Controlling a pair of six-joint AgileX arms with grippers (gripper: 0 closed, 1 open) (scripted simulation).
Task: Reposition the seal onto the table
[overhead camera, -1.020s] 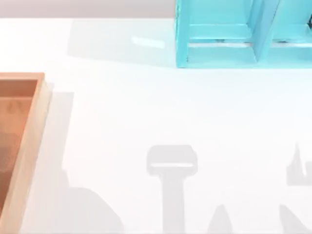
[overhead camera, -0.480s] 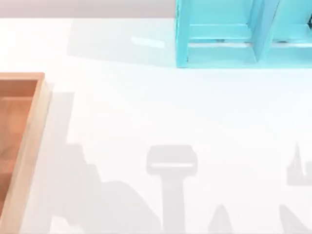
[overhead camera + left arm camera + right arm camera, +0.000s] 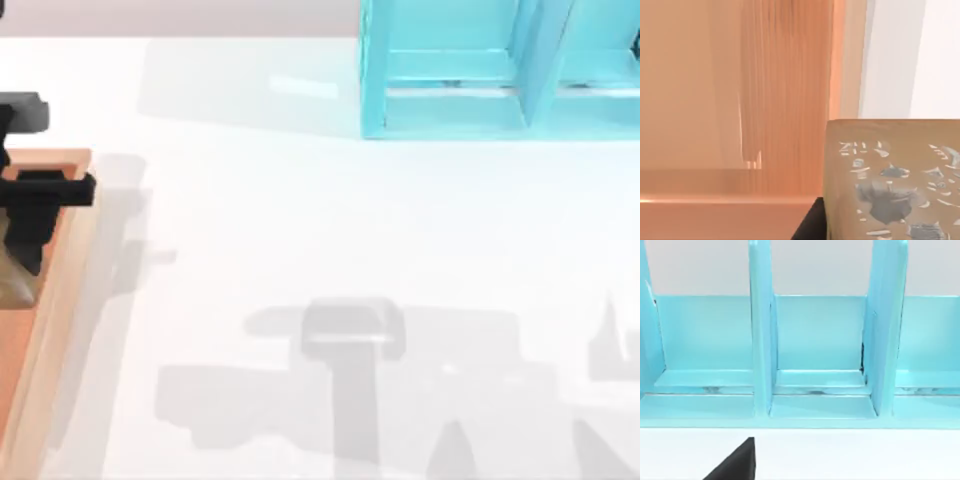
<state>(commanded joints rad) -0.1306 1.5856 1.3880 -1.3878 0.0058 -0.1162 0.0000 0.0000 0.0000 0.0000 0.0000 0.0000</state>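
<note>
Over the wooden tray [image 3: 70, 260] at the left edge of the table [image 3: 330, 230], our left gripper [image 3: 30, 255] hangs with the seal [image 3: 12, 285] showing as a tan shape below its dark body. From the left wrist, the seal [image 3: 892, 180] sits very close to the camera, a brown block with pale marks on its face, and the tray floor and raised rim lie behind it. It appears to be carried, yet we cannot tell from these pictures how wide the jaws stand or how firmly they bear on it. Our right arm is parked off the lower right, facing the turquoise shelf [image 3: 815, 365], its fingers hard to judge. We judge the seal has yet to cross the rim and reach bare white surface. The risk from here is a low carry: the block could strike the tray rim and twist loose. A release while it hangs tilted or too high could tip the narrow block over, or drop it back inside the tray.
</note>
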